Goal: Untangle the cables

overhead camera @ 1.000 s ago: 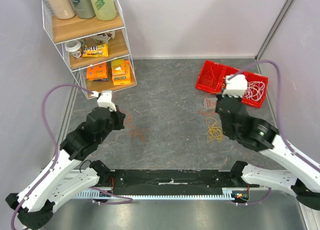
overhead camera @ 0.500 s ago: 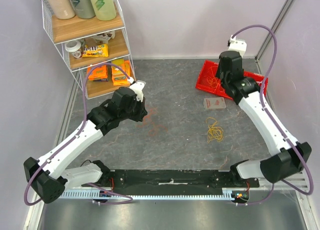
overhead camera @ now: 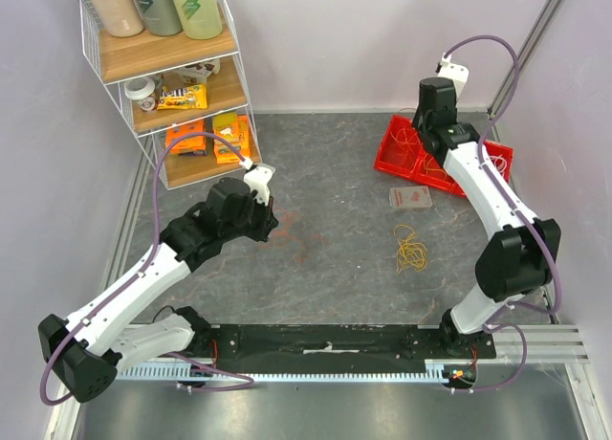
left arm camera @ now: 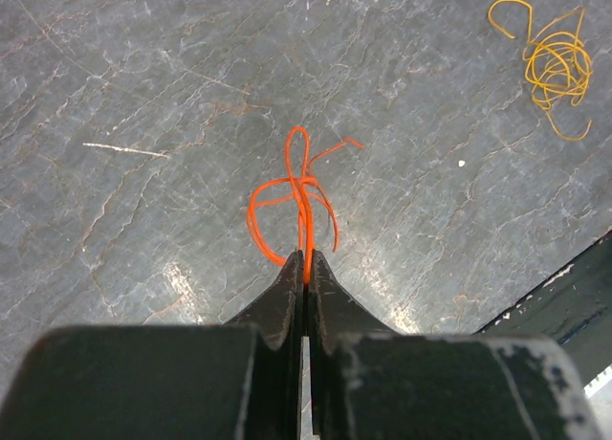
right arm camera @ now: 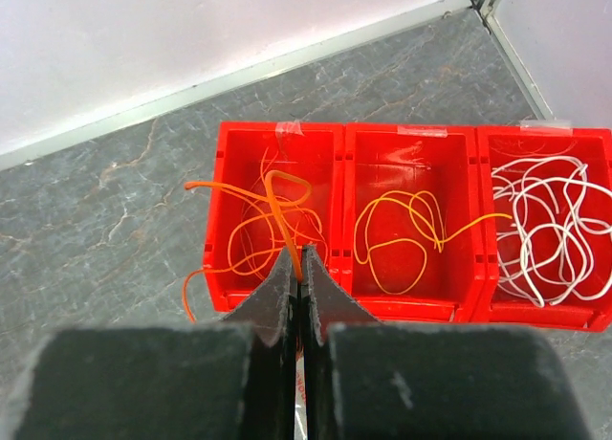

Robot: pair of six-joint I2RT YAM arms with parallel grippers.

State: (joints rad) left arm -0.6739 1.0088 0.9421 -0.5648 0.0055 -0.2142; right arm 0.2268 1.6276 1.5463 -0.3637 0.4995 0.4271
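Left pincer point(left arm camera: 304, 260) clenched on looped orange cable point(left arm camera: 303, 203); right pincer point(right arm camera: 301, 260) clenched on orange strand point(right arm camera: 283, 220), best released low inside leftmost red bin point(right arm camera: 244, 129).

No legible text, shelf packets point(overhead camera: 182, 98) (blurred)

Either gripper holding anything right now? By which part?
Both. The left gripper pinches a looped orange cable at the near end of its loops. The right gripper pinches a second orange cable by one arched strand, above the red bin.
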